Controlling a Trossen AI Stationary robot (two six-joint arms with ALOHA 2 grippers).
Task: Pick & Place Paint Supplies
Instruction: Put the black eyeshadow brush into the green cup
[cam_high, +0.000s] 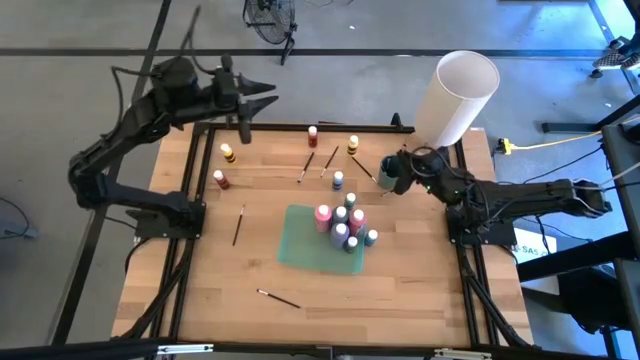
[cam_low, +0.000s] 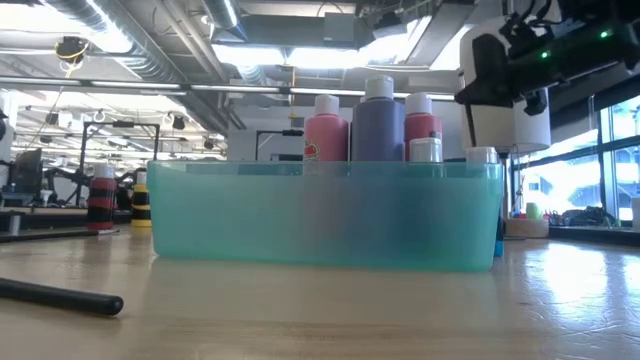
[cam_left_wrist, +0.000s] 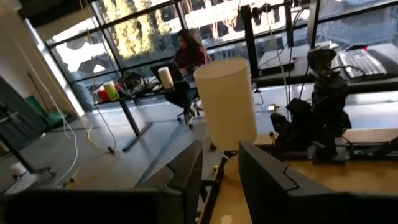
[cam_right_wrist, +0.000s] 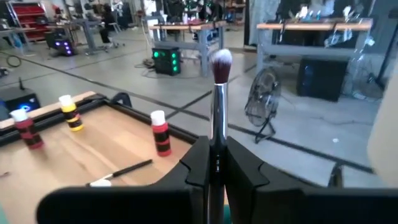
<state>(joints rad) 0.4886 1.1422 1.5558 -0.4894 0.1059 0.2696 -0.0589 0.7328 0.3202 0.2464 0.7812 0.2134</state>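
Right pincer (cam_right_wrist: 214, 165) clamped on a brush (cam_right_wrist: 219, 93), its bristles visible only from the wrist; left pincer (cam_left_wrist: 221, 165) apart.

Pale planked wood table (cam_high: 400, 290); translucent glossy teal plastic tray (cam_low: 330, 215); matt black brush (cam_low: 60, 295)

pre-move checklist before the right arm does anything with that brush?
1. Grip: right gripper is shut on the dark-handled brush with the white bristle tip, which stands upright between the fingers. ok.
2. Right gripper position: at the table's far right edge, beside the large white cylinder, not over the bin. not ok for release.
3. Target: translucent teal plastic bin already holds a cluster of small paint bottles at its right end; its left part is bare. ok.
4. Left gripper: raised over the table's far left corner, away from the bin, holding nothing. ok.
5. Path clearance past the white-capped blue bottle standing between gripper and bin: cannot tell.
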